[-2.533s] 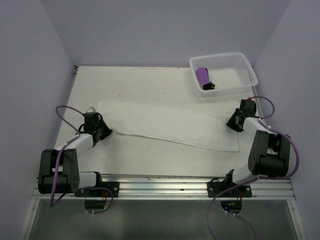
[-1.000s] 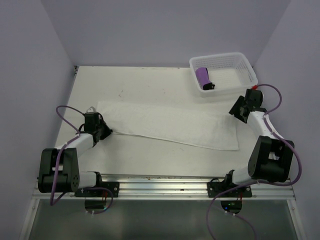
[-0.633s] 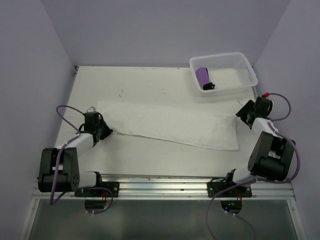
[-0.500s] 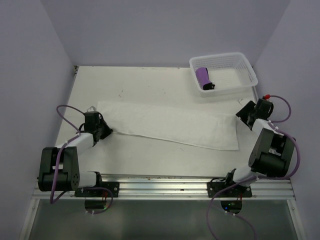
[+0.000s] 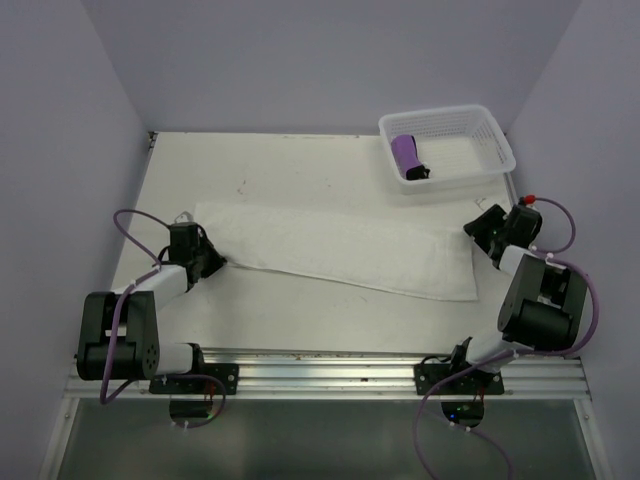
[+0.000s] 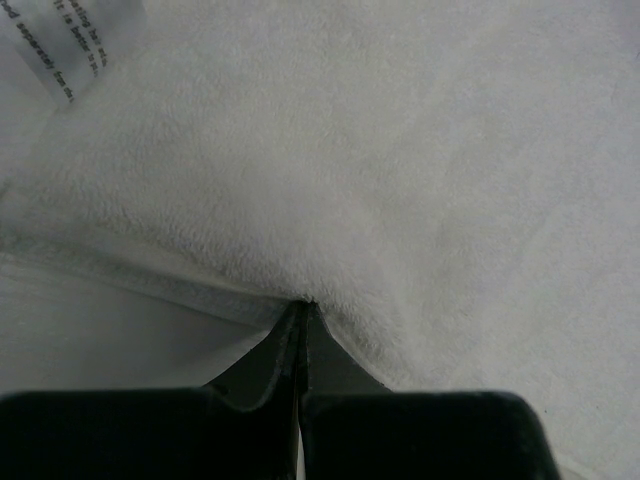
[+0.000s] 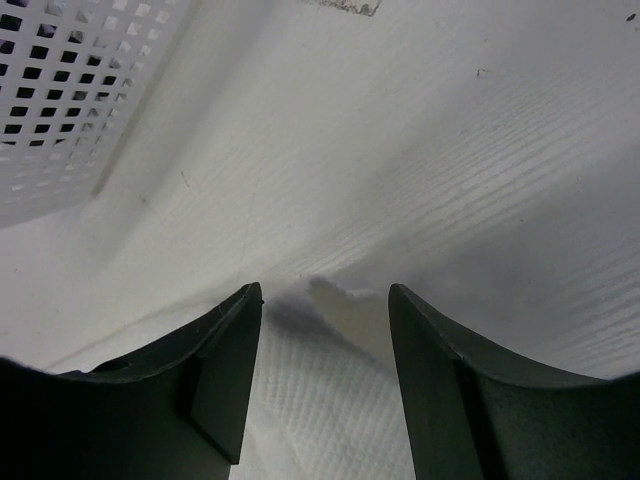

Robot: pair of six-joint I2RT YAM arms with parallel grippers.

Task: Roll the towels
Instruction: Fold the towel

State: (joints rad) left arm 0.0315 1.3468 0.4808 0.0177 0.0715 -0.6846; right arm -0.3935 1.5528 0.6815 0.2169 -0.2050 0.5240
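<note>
Nearest to us, the left pincer [image 5: 212, 263] [image 6: 300, 312] is clamped tight, its jaws pressed together on the near left edge of the large plain white towel [image 5: 340, 250] [image 6: 400, 150], and we see the cloth puckering up where it is pinched. A printed label [image 6: 60, 40] sits at that end of the towel. The white towel lies spread flat across the pale worktop [image 5: 280, 180], running from left to right.

Over on the right, a touch farther back, the right pincer [image 5: 480, 228] [image 7: 325, 300] hangs low with its jaws partly open and nothing in its grip. The far right corner of the white towel [image 7: 320, 400] lies between its fingers.

At the far right, the small purple towel with dark edging [image 5: 405, 153] lies rolled up inside the white perforated plastic basket [image 5: 500, 150] [image 7: 60, 90].
</note>
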